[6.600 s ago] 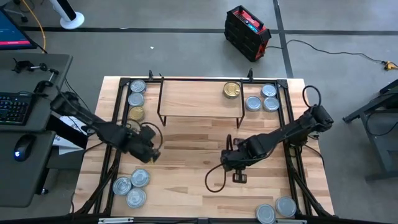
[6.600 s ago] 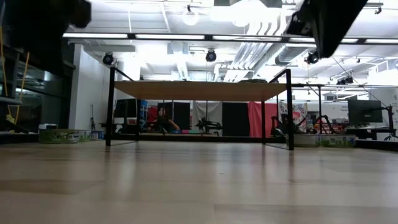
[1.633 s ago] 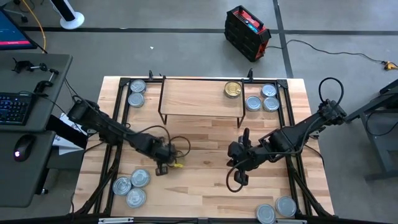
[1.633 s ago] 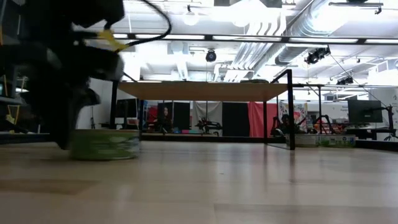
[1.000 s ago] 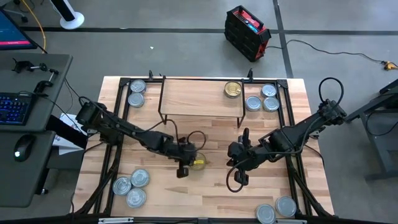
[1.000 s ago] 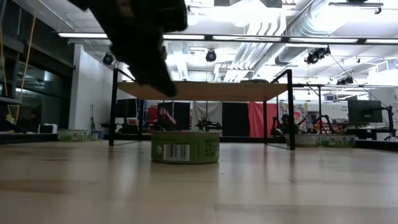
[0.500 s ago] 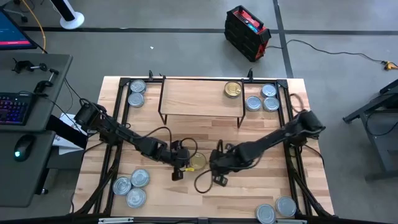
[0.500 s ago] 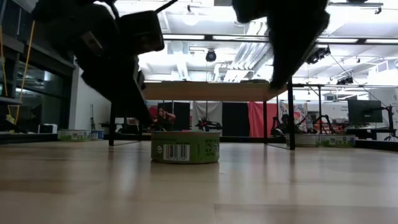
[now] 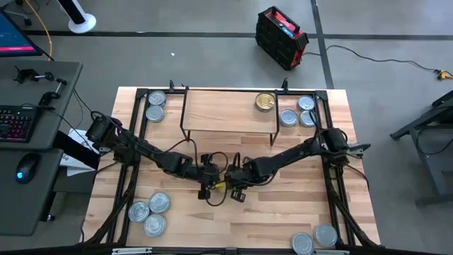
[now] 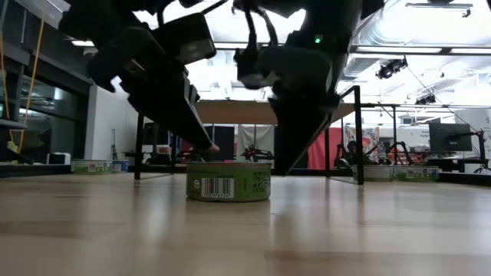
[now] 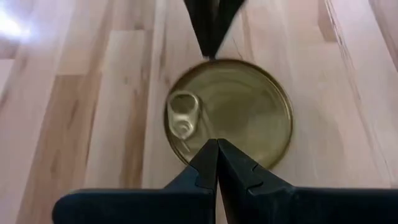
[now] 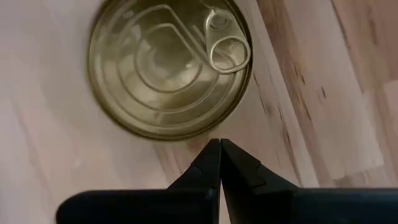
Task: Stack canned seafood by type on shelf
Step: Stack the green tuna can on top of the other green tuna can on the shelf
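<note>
A gold-lidded tin with a pull ring and green sides (image 10: 229,181) stands on its base mid-table, mostly hidden between the two grippers in the high view (image 9: 220,185). My left gripper (image 11: 217,143) is shut, its tips over the tin's left rim (image 10: 210,150). My right gripper (image 12: 219,142) is shut too, its tips just off the tin's right rim (image 10: 285,162). A second gold tin (image 9: 265,102) sits on the shelf (image 9: 226,112), toward its right end. My left gripper points its shut fingertips (image 11: 208,155) slanting down over the edge of the tin's lid (image 11: 205,134); I cannot tell whether they touch it. My right gripper's shut tips (image 12: 214,155) stand beside the tin's rim (image 12: 186,134) with a strip of table between; touching cannot be told.
Silver tins lie in groups: far left (image 9: 155,105), far right beside the shelf (image 9: 299,113), near left (image 9: 150,212) and near right (image 9: 315,239). Black frame rails (image 9: 134,142) run along both table sides. Bare wood lies on the near side of the grippers.
The right gripper has swept toward the table's left, from well right of the tin to right beside it. The left gripper has come down close by the tin's left rim. The tin has moved from the far-left group to mid-table.
</note>
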### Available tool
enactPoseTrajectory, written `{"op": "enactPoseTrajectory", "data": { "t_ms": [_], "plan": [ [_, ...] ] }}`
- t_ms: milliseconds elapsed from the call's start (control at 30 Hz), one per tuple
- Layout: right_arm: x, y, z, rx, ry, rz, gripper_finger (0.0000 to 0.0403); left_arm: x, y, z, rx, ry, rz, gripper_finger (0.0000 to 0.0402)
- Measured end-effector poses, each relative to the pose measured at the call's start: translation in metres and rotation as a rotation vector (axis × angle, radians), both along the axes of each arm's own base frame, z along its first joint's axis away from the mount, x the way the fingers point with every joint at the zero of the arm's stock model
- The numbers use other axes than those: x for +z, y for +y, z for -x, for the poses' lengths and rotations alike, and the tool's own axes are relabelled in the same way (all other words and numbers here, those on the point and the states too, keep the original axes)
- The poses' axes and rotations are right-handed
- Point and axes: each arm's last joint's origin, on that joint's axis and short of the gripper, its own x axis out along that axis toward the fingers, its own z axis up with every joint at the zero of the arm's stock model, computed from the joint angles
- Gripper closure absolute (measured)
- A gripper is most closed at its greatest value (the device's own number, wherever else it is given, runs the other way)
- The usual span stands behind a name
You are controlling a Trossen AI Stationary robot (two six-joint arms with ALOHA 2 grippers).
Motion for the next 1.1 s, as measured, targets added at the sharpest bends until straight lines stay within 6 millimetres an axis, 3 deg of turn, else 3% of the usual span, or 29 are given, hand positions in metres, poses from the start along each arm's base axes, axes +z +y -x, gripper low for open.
{"op": "enactPoseTrajectory", "data": {
  "t_ms": [667, 1100],
  "plan": [
    [0.004, 0.006, -0.018, 0.053, -0.185, -0.052, 0.0403, -0.024, -0.006, 0.025, 0.012, 0.083, 0.008, 0.0401],
    [0.036, 0.012, -0.039, 0.085, -0.389, -0.023, 0.0403, -0.031, -0.006, 0.030, 0.014, 0.132, -0.011, 0.0401]
  ]
}}
